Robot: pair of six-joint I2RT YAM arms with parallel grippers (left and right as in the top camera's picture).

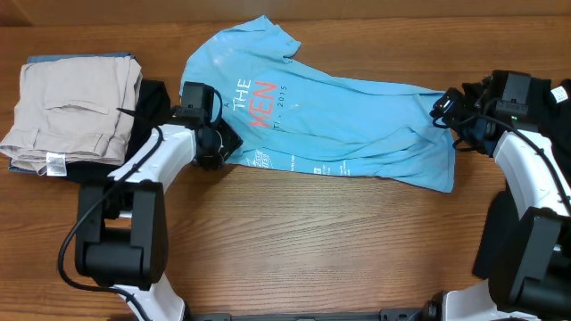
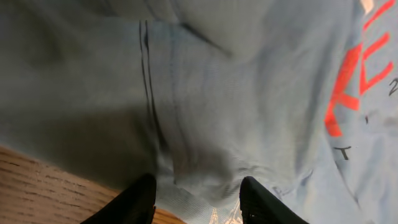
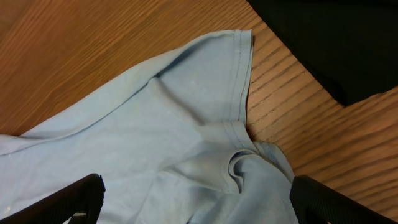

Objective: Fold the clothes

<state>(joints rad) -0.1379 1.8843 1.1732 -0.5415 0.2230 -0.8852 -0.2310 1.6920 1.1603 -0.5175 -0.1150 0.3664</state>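
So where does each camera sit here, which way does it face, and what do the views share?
Overhead: above the table, looking straight down at the T-shirt, beige trousers and both arms.
Left wrist: behind the left gripper, facing past its two fingertips onto blue cloth and red print.
Right wrist: behind the right gripper, facing down between wide-apart fingers at a hemmed shirt corner on wood.
Shared: all show the T-shirt; overhead and left wrist share the red print.
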